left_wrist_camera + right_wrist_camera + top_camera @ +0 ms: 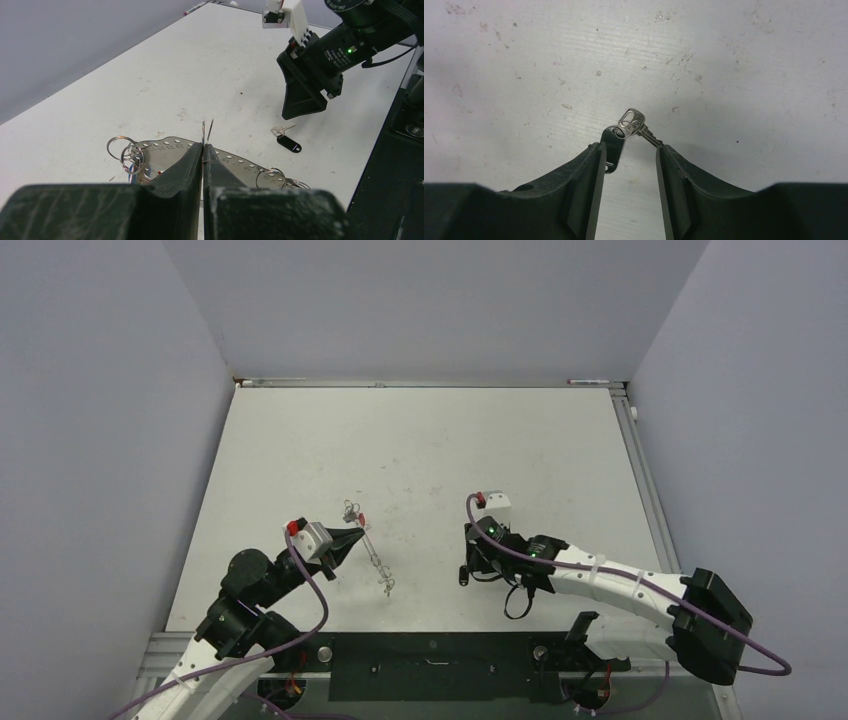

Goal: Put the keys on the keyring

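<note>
— How many keys can you count from where you sit?

— Only one for certain: a small silver key with a black plastic tab (633, 121). It lies flat on the white worktop (420, 440), toward the near edge and right of the middle. Over by my left arm I catch a speck of red (159, 172) and a speck of blue (131, 170). Both are too hidden for me to call them keys.

— And the keyring?

— There is one thin silver wire keyring (204, 131), standing up out of my left claw (204, 149). The claw's fingers are pressed tight together on the wire. That is over the near-left part of the worktop. Just beyond the fingers sits a curved silver metal strip with a row of numbered holes (175, 145). I count three small split rings (120, 147) around it, two at its left end and one toward its right. There may be a fourth at the far right, but I cannot tell.

— What about your right claw?

— My right claw (630, 146) points down at the worktop with its jaws apart, one finger on each side of the black-tabbed key. The tab lies close against one finger and the blade tip reaches the other. I cannot tell whether either finger actually touches it. That key is well apart from the keyring and is not on it.
</note>
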Tool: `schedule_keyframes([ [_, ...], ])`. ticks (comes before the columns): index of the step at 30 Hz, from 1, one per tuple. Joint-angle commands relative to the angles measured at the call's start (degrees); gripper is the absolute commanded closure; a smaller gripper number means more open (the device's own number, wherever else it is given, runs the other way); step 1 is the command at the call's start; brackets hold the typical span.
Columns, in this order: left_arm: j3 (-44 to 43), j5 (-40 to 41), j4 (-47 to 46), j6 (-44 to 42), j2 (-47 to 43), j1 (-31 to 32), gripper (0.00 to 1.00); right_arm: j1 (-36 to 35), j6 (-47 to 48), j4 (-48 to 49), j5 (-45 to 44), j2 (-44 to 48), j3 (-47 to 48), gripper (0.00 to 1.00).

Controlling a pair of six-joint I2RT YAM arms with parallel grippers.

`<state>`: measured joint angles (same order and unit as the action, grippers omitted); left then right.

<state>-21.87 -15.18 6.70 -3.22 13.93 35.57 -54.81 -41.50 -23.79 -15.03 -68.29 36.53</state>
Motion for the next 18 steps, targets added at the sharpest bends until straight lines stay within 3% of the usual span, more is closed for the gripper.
schedule_keyframes([
  [1, -0.46, 0.25, -2.80, 0.38, -0.38, 0.19, 1.00, 0.08, -2.50, -1.32, -3.10, 4.22, 1.63, 0.56],
  [7, -0.37, 0.53, -2.66, 0.33, -0.40, 0.20, 1.00, 1.11, -17.74, -3.45, -8.97, 4.60, 0.37, 0.55],
  [11, -0.37, 0.59, -2.66, 0.33, -0.11, 0.20, 1.00, 1.02, -25.61, 0.07, -8.96, 5.44, -3.02, 0.54],
  [18, -0.13, 1.27, -2.47, 0.19, -1.01, 0.29, 1.00, 1.04, -26.63, 6.10, -5.98, 1.33, -4.83, 0.55],
])
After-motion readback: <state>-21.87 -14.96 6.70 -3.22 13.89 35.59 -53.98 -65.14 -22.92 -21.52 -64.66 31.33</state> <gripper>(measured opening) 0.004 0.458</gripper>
